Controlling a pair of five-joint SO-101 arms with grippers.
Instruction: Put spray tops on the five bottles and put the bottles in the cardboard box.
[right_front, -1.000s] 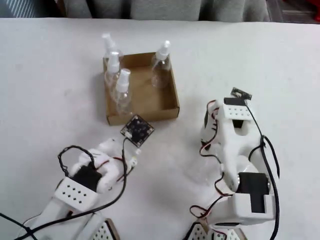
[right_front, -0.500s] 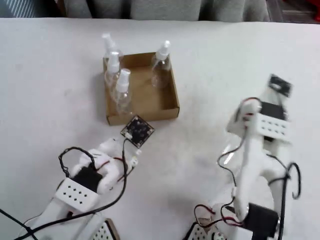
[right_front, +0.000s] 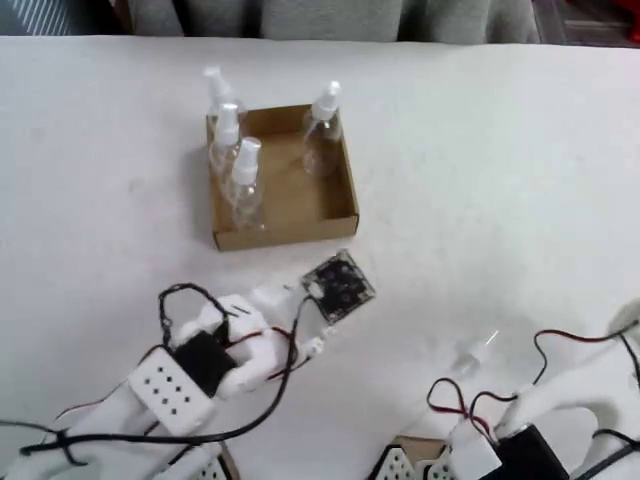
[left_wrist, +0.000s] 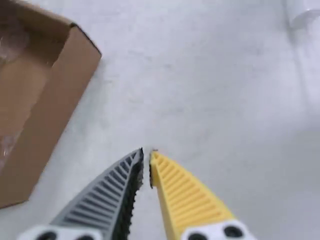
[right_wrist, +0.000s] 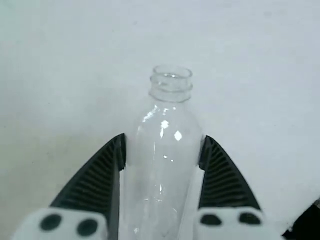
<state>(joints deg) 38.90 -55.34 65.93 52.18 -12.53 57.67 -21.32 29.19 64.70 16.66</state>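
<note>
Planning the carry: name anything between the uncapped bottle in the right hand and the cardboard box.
The left arm sits just before the cardboard box, close to the path of the uncapped bottle; nothing else visible.

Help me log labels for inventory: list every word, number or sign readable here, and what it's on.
No readable text. The cardboard box is plain; the capless bottle in the right tool is clear, unlabelled; any marks on the camera board are too small to read.
</note>
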